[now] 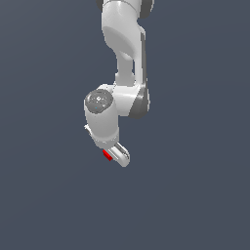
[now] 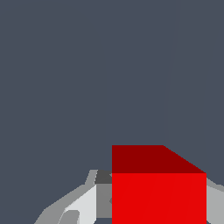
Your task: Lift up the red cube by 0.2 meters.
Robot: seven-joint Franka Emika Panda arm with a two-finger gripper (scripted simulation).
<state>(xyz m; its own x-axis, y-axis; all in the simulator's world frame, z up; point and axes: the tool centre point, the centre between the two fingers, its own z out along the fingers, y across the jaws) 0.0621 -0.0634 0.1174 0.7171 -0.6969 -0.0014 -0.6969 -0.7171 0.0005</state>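
One red cube (image 2: 158, 192) fills the near part of my wrist view, its bright face square to the camera and a darker red face slanting away above it. Pale gripper fingers (image 2: 81, 204) show on either side of it, pressed up against its flanks, so I read the gripper (image 1: 116, 157) as clamped on the cube.

In the exterior view the cube (image 1: 107, 156) is only a small red sliver, peeking out at the exterior view's left of the white fingertips and mostly hidden by them. The gripper points down and toward the exterior view's right, tilted rather than plumb. Above it sits the rounded white wrist housing with a grey circular cap (image 1: 99, 100), and the Panda arm (image 1: 124, 44) climbs from there to the upper edge of the picture.

Behind everything I see one flat slate-blue surface (image 1: 44, 146), with no shadow or edge I can use to tell whether the cube touches it.
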